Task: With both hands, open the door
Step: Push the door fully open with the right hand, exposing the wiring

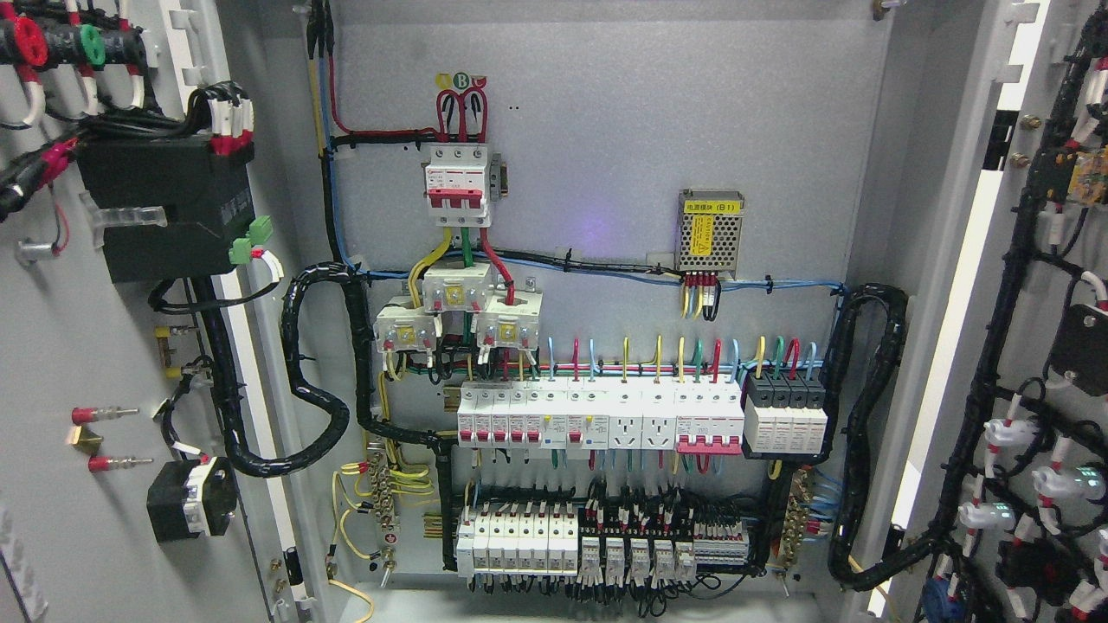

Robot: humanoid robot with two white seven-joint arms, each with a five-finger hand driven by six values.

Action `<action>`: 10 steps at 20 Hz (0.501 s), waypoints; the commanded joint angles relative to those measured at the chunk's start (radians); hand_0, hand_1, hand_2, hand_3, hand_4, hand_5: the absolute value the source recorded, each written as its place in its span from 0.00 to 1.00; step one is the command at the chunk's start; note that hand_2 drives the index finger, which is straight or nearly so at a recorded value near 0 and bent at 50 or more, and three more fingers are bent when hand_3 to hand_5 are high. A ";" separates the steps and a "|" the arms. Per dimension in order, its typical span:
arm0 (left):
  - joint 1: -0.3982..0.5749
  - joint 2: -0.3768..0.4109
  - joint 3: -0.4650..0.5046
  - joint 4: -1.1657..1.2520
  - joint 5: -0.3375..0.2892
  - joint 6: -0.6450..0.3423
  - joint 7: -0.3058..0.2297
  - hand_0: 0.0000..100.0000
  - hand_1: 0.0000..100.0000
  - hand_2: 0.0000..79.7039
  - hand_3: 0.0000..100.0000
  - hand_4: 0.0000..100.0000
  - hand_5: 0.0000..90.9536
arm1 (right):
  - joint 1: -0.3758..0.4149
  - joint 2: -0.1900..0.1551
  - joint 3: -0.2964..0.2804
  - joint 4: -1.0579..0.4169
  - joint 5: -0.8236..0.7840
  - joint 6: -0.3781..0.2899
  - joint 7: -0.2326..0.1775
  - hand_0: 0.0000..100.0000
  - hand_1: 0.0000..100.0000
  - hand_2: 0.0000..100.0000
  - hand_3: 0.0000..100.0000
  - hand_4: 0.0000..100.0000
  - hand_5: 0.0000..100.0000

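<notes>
Both cabinet doors (104,363) wide open

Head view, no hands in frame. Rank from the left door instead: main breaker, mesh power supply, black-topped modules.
No hand shows; ranked from the left door.
1. Main breaker, upper left of centre.
2. Mesh power supply, upper right.
3. Black-topped modules, right end of the middle row, just past the supply.
</notes>
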 commanded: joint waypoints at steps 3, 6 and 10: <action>0.000 -0.026 0.000 0.000 0.000 0.000 0.000 0.12 0.39 0.00 0.00 0.00 0.00 | 0.002 0.003 -0.005 -0.001 0.002 -0.001 0.000 0.61 0.00 0.06 0.28 0.19 0.19; -0.001 -0.026 0.000 0.000 0.000 0.001 0.000 0.12 0.39 0.00 0.00 0.00 0.00 | 0.007 0.000 -0.020 0.001 0.016 -0.003 -0.004 0.61 0.00 0.06 0.28 0.19 0.19; 0.000 -0.026 0.000 0.000 0.000 0.000 0.000 0.12 0.39 0.00 0.00 0.00 0.00 | 0.010 -0.004 -0.028 0.002 0.014 -0.004 -0.053 0.62 0.00 0.06 0.28 0.19 0.19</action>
